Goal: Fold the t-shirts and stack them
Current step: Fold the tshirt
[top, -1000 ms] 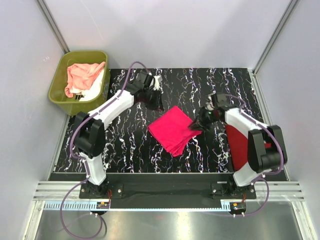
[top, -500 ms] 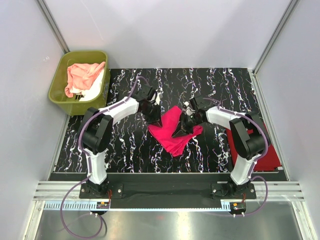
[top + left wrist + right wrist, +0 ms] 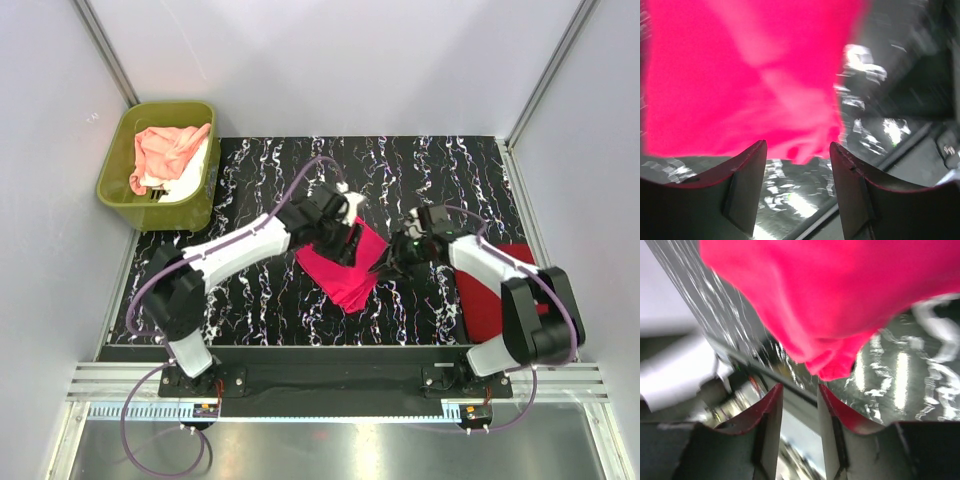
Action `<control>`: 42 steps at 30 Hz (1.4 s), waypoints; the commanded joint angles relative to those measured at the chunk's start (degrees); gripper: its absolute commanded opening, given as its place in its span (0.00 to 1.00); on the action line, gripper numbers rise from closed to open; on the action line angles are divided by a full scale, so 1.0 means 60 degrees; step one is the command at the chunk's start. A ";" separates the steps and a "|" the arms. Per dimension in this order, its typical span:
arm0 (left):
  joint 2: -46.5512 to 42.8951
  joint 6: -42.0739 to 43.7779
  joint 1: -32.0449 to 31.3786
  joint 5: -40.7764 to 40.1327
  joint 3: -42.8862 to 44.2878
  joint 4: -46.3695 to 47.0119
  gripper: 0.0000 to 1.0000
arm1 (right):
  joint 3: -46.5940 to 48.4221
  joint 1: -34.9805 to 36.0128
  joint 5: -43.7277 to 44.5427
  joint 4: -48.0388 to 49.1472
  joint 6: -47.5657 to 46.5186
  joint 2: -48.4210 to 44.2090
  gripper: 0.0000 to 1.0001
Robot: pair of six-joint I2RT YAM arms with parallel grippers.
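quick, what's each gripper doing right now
left gripper: open, nothing held, hot pink t-shirt just ahead of it
right gripper: open, nothing held

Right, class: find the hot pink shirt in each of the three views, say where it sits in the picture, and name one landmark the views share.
Top external: the pink shirt lies near the middle of the table.
Left wrist: it fills the upper left.
Right wrist: it fills the top, narrowing to a tip near the centre.
Shared landmark: the black, white-veined table, seen beside the shirt in both wrist views.
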 commanded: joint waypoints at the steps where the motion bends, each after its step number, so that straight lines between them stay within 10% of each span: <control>1: -0.0237 0.0375 -0.0712 -0.0906 0.0118 0.0538 0.58 | -0.0846 -0.0868 0.0863 0.0591 0.1032 -0.0653 0.39; 5: 0.0436 0.0622 -0.1211 -0.1462 0.0631 0.0348 0.53 | -0.1477 -0.1090 0.1317 0.1204 0.1647 -0.0376 0.11; 10: 0.0993 0.0990 -0.1840 -0.2617 0.1100 0.0260 0.55 | -0.2648 -0.1164 0.1274 0.3094 0.2803 -0.0039 0.00; 30: 0.2576 0.1151 -0.2779 -0.5258 0.2828 -0.0369 0.65 | -0.1057 -0.1355 0.1025 0.5192 0.3011 0.2993 0.00; 42: 0.4127 0.1459 -0.2779 -0.5447 0.4366 -0.0706 0.63 | -0.0848 -0.2422 0.2079 0.1121 0.0964 0.0771 0.16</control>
